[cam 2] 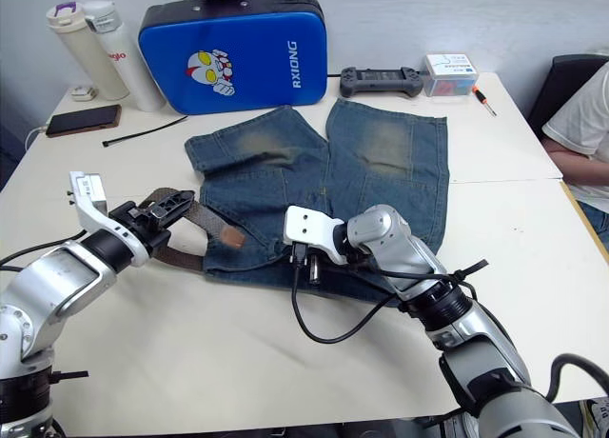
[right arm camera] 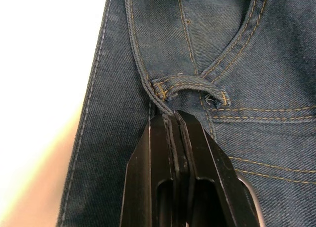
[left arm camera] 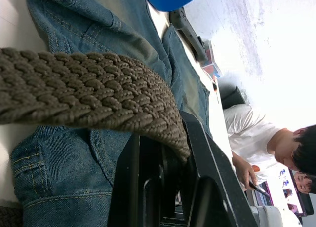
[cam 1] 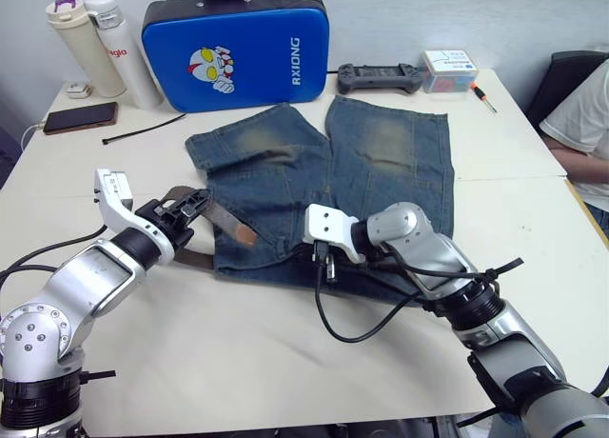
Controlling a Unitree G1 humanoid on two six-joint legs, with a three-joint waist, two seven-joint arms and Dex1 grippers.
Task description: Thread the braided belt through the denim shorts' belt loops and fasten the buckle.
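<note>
Left eye view. One pair of denim shorts (cam 1: 324, 186) lies flat at table centre, waistband toward the robot. One braided belt (cam 1: 214, 219) lies across the shorts' left corner, its long axis running from the left gripper (cam 1: 181, 214) toward the waistband, brown tip held above the denim. The left gripper is nearer the belt; the right gripper (cam 1: 324, 257) sits at the waistband's middle. The buckle cannot be made out.

Right eye view. Same layout. Also one blue padded case (cam 2: 233, 48), two bottles (cam 2: 95, 52), one phone (cam 2: 81, 120), one controller (cam 2: 381, 79).

Left wrist view. The fingers pinch the belt's woven strap, which drapes over them toward the denim.

Right wrist view. Fingers pressed together, tips touching the waistband just beside one belt loop (right arm camera: 190, 86), which arches open, ready for the strap.
</note>
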